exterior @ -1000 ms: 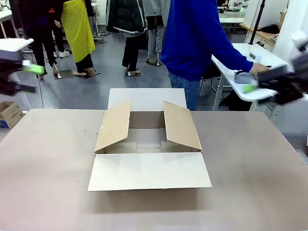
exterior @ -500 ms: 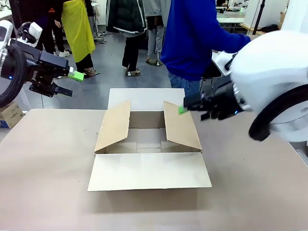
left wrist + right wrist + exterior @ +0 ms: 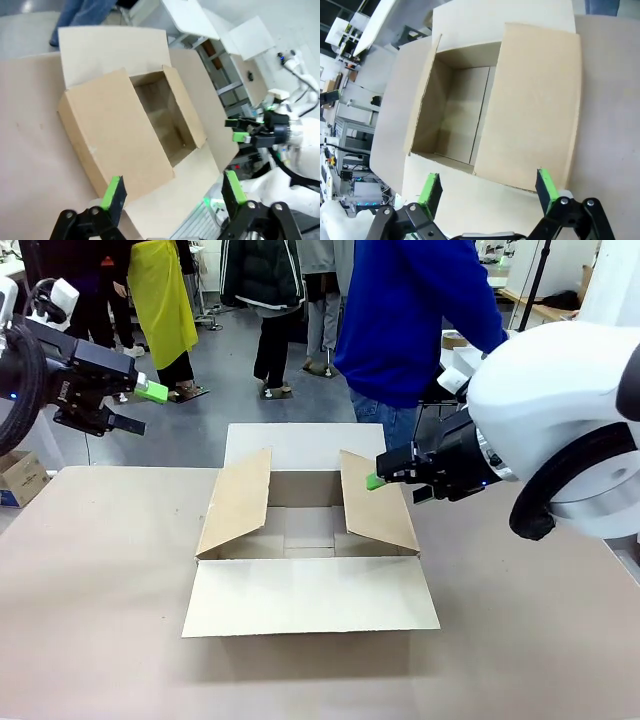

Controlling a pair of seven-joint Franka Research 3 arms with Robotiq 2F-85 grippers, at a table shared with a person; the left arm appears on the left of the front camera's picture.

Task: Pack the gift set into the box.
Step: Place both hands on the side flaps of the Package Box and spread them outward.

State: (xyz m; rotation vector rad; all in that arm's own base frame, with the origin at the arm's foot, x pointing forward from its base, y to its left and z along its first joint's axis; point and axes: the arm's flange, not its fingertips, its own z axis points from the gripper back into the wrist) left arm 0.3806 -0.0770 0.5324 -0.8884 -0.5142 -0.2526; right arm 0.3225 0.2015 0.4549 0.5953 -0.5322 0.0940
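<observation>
The right gripper (image 3: 383, 480), wide open and empty, has swung in from the far right to hover over the right flap of the box (image 3: 305, 530). The left gripper (image 3: 143, 408), also open and empty, hangs far left. The box sits open and unfilled at the middle of the bench (image 3: 100, 620), ready for packing.

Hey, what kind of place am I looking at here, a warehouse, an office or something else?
Most likely a robotics lab or test workshop: two white robot arms, the left arm and the right arm, reach over a table with an open cardboard box, while people stand around behind.
</observation>
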